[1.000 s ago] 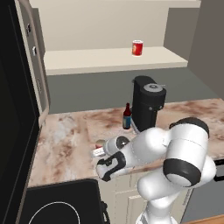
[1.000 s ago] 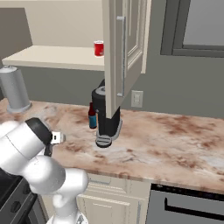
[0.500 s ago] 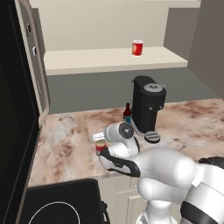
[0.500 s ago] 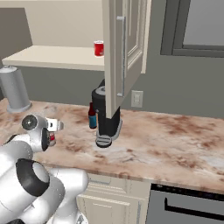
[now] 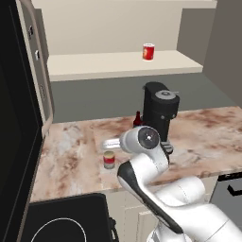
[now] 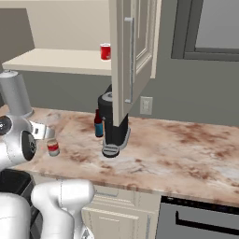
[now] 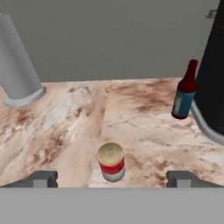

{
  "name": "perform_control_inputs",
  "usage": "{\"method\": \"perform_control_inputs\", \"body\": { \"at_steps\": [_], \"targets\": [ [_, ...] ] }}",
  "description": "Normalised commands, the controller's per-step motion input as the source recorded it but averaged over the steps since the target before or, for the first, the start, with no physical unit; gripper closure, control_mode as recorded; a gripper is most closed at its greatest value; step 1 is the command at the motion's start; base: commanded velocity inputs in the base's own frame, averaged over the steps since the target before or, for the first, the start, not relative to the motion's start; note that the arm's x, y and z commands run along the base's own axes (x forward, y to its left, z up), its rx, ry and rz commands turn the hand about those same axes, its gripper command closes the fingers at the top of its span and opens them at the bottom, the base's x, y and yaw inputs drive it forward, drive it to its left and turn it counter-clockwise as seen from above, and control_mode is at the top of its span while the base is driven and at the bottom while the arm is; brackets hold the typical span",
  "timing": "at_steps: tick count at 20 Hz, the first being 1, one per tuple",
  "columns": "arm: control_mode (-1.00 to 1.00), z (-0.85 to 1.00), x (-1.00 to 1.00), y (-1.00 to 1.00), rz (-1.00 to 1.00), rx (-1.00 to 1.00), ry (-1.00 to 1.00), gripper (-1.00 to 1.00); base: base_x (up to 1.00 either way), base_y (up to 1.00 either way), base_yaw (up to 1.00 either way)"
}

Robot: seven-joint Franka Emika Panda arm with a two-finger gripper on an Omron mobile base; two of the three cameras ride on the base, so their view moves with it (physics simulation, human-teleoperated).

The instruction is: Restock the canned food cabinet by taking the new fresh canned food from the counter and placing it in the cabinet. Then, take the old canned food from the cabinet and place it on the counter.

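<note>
Old can upright on counter, between spread jaws

No legible text, label, brand, number or sign on any can, bottle or appliance

A small can with a red middle band and dull tan top and grey bottom stands upright on the mottled brown-and-cream counter, low in the frame near six o'clock. It sits between the two dark fingertips of the gripper, which are spread wide at about seven and five o'clock, well clear of it. A dark red bottle with a blue label stands at two o'clock, just beside a black appliance at three. A grey cylinder leans in at ten o'clock.
</note>
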Motion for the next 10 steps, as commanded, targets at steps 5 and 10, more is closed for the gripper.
{"method": "perform_control_inputs", "body": {
  "at_steps": [5,10],
  "targets": [
    [-1.00,0.88,-1.00,-0.24,-0.05,0.10,0.07,-1.00,0.00,0.00,0.00],
    [-1.00,0.69,-1.00,-0.67,-0.05,0.12,0.01,-1.00,0.00,0.00,0.00]
  ]
}}
